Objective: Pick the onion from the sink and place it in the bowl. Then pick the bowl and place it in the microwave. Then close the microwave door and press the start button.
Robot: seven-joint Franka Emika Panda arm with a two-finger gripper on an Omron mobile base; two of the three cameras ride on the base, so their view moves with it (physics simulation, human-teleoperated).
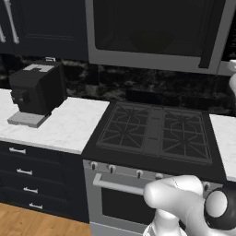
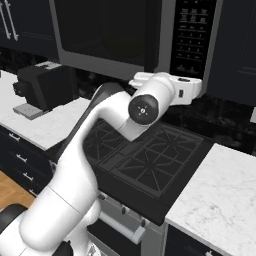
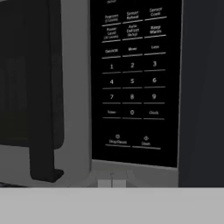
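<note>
We had the end effector (image 3: pixel 112 183) clenched on nothing, its tips pressed together just below the microwave (image 2: pixel 150 35) control panel (image 3: pixel 133 83). The start button (image 3: pixel 146 141) lay ahead, slightly up and right of the tips. The hand view read the keypad; the right base view showed the microwave door (image 2: pixel 107 32) closed.

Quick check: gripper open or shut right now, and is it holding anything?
Gripper: shut, holding nothing, pointed at the microwave control panel, low near the start button.
</note>
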